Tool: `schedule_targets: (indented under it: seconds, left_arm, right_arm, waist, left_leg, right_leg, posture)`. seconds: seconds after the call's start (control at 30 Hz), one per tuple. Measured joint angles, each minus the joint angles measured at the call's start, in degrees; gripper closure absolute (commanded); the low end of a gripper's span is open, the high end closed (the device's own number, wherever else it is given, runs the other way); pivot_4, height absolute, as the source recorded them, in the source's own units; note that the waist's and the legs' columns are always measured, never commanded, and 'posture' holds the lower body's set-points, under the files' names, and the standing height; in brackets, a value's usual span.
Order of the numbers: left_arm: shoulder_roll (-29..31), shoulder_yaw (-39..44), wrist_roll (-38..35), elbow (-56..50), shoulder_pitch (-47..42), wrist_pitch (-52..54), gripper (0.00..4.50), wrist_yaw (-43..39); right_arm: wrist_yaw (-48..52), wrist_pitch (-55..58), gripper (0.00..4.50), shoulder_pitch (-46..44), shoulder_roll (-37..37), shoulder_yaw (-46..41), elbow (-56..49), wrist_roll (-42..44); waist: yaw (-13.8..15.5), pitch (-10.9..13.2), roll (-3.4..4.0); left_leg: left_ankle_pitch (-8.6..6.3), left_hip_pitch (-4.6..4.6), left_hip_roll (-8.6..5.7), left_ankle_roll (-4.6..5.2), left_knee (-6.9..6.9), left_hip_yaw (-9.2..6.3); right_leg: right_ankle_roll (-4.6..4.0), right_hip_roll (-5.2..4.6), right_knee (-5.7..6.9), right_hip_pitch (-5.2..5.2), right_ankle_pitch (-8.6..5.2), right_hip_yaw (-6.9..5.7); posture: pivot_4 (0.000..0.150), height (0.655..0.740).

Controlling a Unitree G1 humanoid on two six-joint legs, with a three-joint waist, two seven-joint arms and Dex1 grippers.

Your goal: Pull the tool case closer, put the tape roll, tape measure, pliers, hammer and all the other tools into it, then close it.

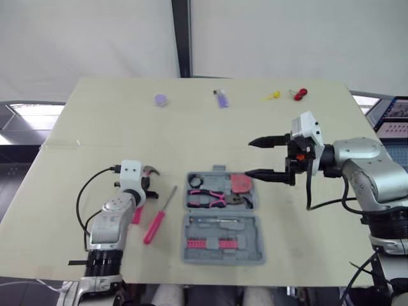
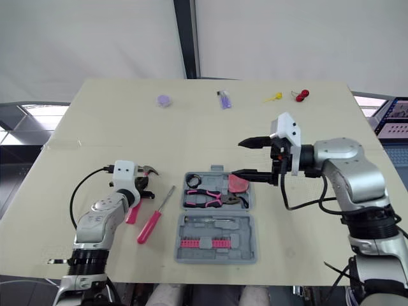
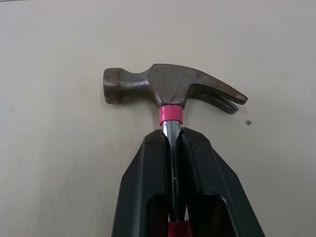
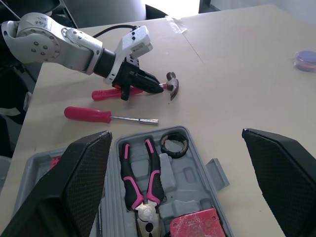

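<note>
Left of case (image 1: 223, 256) | left hand (image 3: 172, 133) clamped on hammer (image 3: 173, 89) neck | right hand (image 1: 249, 157) open at case's right edge | step: loading hammer | next: lift, carry rightward into case

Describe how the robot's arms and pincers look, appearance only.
The left arm and right arm are rounded silver-grey segments with ribbed black collars. A white boxy housing sits at each wrist, with a black cable looping beside it. The left pincer and right pincer each have two black wedge-shaped fingers tapering to points.
</note>
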Motion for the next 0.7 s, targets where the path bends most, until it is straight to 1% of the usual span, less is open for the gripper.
schedule_targets:
  seconds: [0.07, 0.17, 0.27, 0.33, 0.43, 0.57, 0.7]
  left_arm:
    - [3.47, -1.87, -0.96, -3.16, 0.59, 1.31, 4.45, -4.14]
    - [11.14, -3.43, -2.66, -8.53, -0.12, 2.26, 4.45, -11.98]
    - [20.40, -4.58, -5.13, -11.29, -2.86, 1.75, 4.45, -22.24]
    - [24.25, -6.69, -6.50, -11.90, -6.28, 0.71, 4.45, -28.91]
    - [26.23, -10.33, -8.74, -13.51, -10.39, 0.12, 4.45, -36.48]
    - [27.58, -19.23, -10.54, -16.14, -14.69, 2.47, 4.45, -45.14]
    - [26.87, -26.90, -10.74, -18.08, -17.17, 6.18, 4.45, -48.55]
  right_arm:
    - [0.05, 0.47, 0.00, 1.00, -0.07, -0.08, -1.10, 0.83]
    - [0.84, 1.16, 0.00, 3.02, -1.54, -0.08, -3.00, 1.86]
    - [2.34, 1.40, 0.00, 4.87, -3.94, -0.37, -4.61, 2.27]
    - [2.90, 1.37, 0.00, 5.86, -4.81, -0.59, -5.29, 2.57]
    - [3.45, 1.15, 0.00, 7.28, -5.34, -0.59, -6.36, 2.57]
    - [3.46, 0.75, 0.00, 9.90, -6.04, -0.96, -6.70, 2.46]
    - [3.44, -0.34, 0.00, 13.69, -7.36, -1.36, -7.00, 1.62]
  waist:
    - [-0.30, 0.11, -0.13]
    - [-0.56, 0.19, -0.20]
    - [-0.56, 0.22, -0.18]
    - [-0.30, 0.22, -0.18]
    - [-0.32, 0.22, -0.18]
    - [-0.52, 0.23, -0.19]
    - [-0.48, 0.25, -0.18]
  left_leg:
    - [0.00, -0.12, 0.01, 0.00, -0.01, -0.01]
    - [0.00, -0.23, 0.01, 0.00, -0.01, 0.00]
    - [0.00, -0.34, 0.02, 0.00, 0.01, 0.02]
    - [0.00, -0.47, 0.01, 0.00, 0.08, 0.00]
    - [0.00, -0.61, 0.00, 0.00, 0.12, 0.01]
    - [0.00, -0.64, 0.00, 0.00, 0.07, 0.04]
    - [0.01, -0.69, 0.01, 0.01, 0.08, 0.08]
  right_leg:
    - [0.00, 0.00, 0.00, -0.13, 0.00, -0.01]
    - [0.00, 0.00, 0.01, -0.25, 0.00, 0.00]
    - [0.00, 0.02, 0.01, -0.35, 0.00, 0.01]
    - [0.00, 0.02, 0.00, -0.41, 0.00, 0.00]
    - [0.00, 0.01, 0.01, -0.53, 0.00, 0.00]
    - [0.00, 0.02, 0.05, -0.61, 0.00, 0.00]
    - [0.00, 0.02, 0.08, -0.70, 0.00, 0.02]
  posture:
    - [0.150, 0.7400]
    - [0.150, 0.7400]
    - [0.150, 0.7400]
    - [0.150, 0.7400]
    - [0.150, 0.7400]
    - [0.150, 0.7400]
    - [0.150, 0.7400]
